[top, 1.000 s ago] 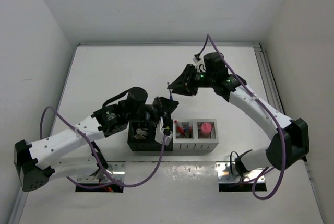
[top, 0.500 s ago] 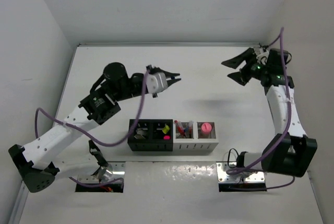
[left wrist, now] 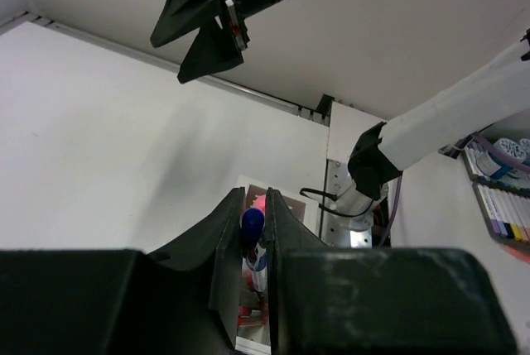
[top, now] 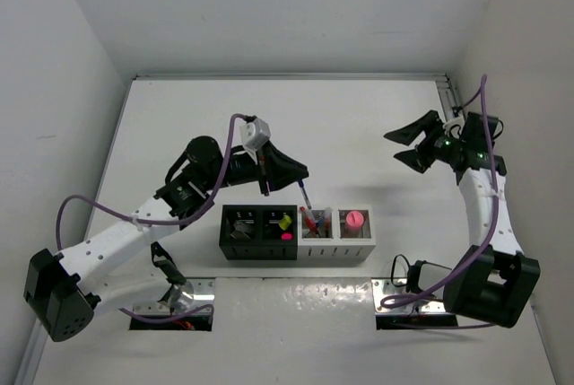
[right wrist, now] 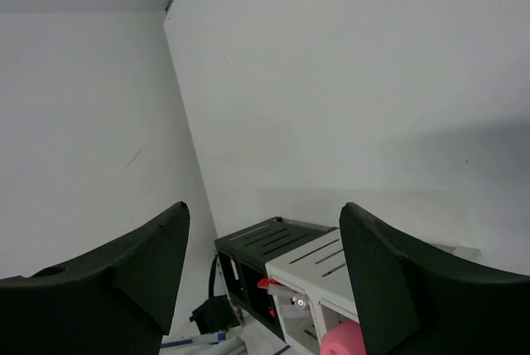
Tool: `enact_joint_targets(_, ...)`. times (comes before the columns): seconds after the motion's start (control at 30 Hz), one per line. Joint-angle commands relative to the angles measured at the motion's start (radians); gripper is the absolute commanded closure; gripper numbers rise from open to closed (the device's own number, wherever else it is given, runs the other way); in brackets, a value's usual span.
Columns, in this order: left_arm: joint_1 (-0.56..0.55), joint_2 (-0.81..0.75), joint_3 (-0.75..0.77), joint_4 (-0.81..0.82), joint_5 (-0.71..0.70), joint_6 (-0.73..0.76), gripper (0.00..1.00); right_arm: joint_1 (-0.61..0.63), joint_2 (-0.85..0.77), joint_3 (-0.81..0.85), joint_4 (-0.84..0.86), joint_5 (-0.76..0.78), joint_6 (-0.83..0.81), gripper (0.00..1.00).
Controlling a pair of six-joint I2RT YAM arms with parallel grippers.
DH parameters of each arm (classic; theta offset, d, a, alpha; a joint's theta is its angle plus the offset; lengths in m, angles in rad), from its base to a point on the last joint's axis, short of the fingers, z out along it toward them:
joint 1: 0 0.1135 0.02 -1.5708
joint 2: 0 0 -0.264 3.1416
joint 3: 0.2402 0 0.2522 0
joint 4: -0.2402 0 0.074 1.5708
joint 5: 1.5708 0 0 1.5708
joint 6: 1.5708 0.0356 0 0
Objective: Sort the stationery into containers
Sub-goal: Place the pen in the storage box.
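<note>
Four bins stand in a row near the front: two black (top: 240, 243) (top: 276, 246) and two white (top: 316, 246) (top: 356, 246). My left gripper (top: 294, 175) is shut on a thin blue pen (top: 305, 195), held tip-down just above the left white bin, which holds red and blue pens. The left wrist view shows the pen's blue cap (left wrist: 252, 224) pinched between the jaws. The right black bin holds yellow and pink highlighters (top: 284, 223). The right white bin holds the pink-capped glue stick (top: 355, 219). My right gripper (top: 411, 144) is open and empty, high at the right, far from the bins.
The right wrist view shows the black bin (right wrist: 265, 243), the white bin (right wrist: 319, 266), a red pen (right wrist: 273, 284) and the glue stick's pink cap (right wrist: 344, 340) below its open gripper (right wrist: 263, 210). Walls enclose the table on the left, back and right.
My left gripper has risen a little and turned, with the blue pen. My right gripper has shifted slightly.
</note>
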Motion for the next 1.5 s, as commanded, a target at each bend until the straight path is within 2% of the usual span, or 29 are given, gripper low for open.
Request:
enact_joint_targets(0.0,-0.013,-0.031,-0.049,0.115,0.013,-0.018,1.0,0.007,-0.032,-0.01,0.035,-0.014,-0.003,0.28)
enact_joint_targets(0.2,-0.038,-0.015,-0.127,0.132,-0.012,0.06,1.0,0.016,-0.051,-0.013,0.018,-0.006,-0.045,0.28)
enact_joint_targets(0.43,-0.062,0.043,-0.133,0.118,-0.027,0.141,1.0,0.036,-0.048,-0.01,0.027,-0.026,-0.06,0.28)
enact_joint_targets(0.67,-0.091,0.086,-0.207,0.144,-0.043,0.165,1.0,0.036,-0.023,-0.018,0.016,-0.049,-0.087,0.28)
enact_joint_targets(0.8,-0.099,0.112,-0.23,0.165,-0.058,0.155,1.0,0.041,-0.011,-0.007,-0.036,-0.051,-0.166,0.28)
enact_joint_targets(1.03,-0.139,0.163,-0.244,0.218,-0.095,0.159,0.87,0.042,0.005,0.033,-0.134,-0.057,-0.268,0.27)
enact_joint_targets(1.17,-0.167,0.195,-0.233,0.213,-0.095,0.166,0.88,0.042,0.006,0.028,-0.146,-0.065,-0.295,0.27)
enact_joint_targets(1.23,-0.173,0.198,-0.23,0.207,-0.095,0.166,0.8,0.039,0.008,0.028,-0.166,-0.068,-0.31,0.27)
enact_joint_targets(1.27,-0.174,0.199,-0.227,0.195,-0.095,0.165,0.7,0.038,0.009,0.031,-0.174,-0.068,-0.327,0.27)
enact_joint_targets(1.3,-0.173,0.198,-0.21,0.183,-0.095,0.175,0.46,0.036,0.006,0.035,-0.188,-0.069,-0.336,0.27)
enact_joint_targets(1.37,-0.173,0.201,-0.173,0.094,-0.108,0.207,0.28,0.035,0.005,0.038,-0.195,-0.071,-0.37,0.27)
enact_joint_targets(1.4,-0.17,0.202,-0.109,0.045,-0.121,0.224,0.15,0.036,0.005,0.05,-0.211,-0.071,-0.387,0.27)
enact_joint_targets(1.43,-0.165,0.205,-0.06,-0.013,-0.119,0.25,0.11,0.039,0.005,0.056,-0.22,-0.072,-0.408,0.27)
enact_joint_targets(1.47,-0.151,0.222,-0.014,-0.158,-0.113,0.308,0.08,0.05,0.003,0.065,-0.235,-0.066,-0.455,0.27)
